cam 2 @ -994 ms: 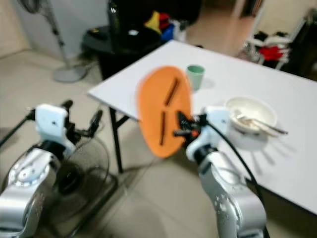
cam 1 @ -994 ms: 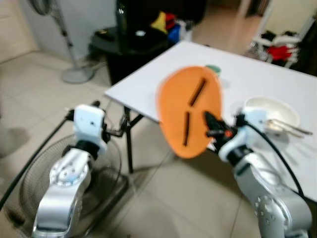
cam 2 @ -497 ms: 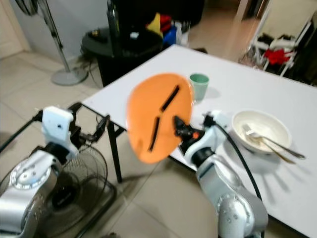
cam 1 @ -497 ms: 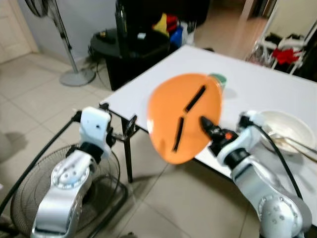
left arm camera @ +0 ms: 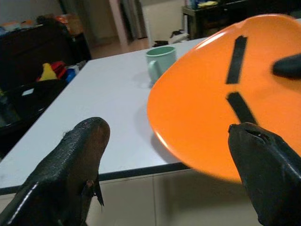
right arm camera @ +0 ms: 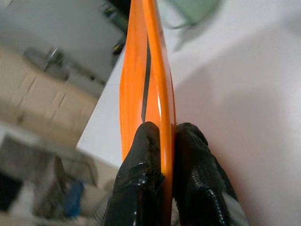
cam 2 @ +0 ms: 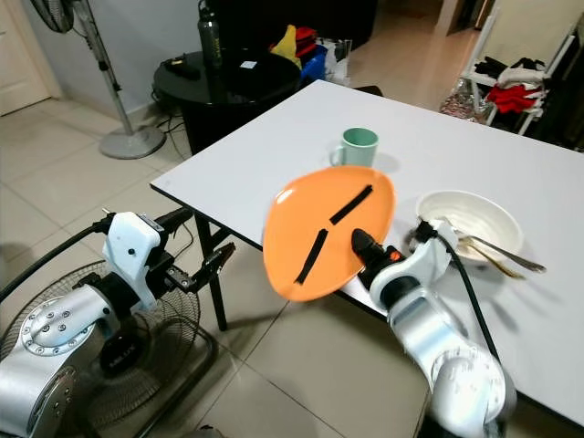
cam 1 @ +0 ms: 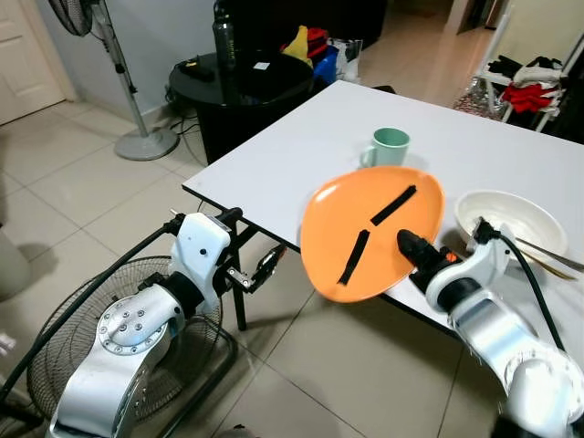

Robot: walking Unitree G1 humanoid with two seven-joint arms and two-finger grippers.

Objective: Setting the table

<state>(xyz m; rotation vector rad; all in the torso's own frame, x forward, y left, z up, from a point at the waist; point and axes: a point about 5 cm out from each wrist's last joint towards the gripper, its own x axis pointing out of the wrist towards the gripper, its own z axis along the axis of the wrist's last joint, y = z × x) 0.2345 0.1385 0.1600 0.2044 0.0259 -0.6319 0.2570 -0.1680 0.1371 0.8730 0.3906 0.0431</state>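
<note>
My right gripper is shut on the near rim of an orange plate with two black strips on it. I hold the plate tilted over the front edge of the white table. In the right wrist view both fingertips pinch the plate's edge. A green mug stands just beyond the plate. A white bowl with cutlery sits to its right. My left gripper is open, low beside the table's near corner, pointing toward the plate.
A floor fan lies under my left arm. A standing fan's base and a black round table with clutter are behind the white table. Clothes hang on a rack at the back right. Tiled floor spreads to the left.
The plate has gone from nearly upright to a flatter tilt and sits lower at the table's front edge. My left gripper now points toward the table. The view has shifted and sharpened.
</note>
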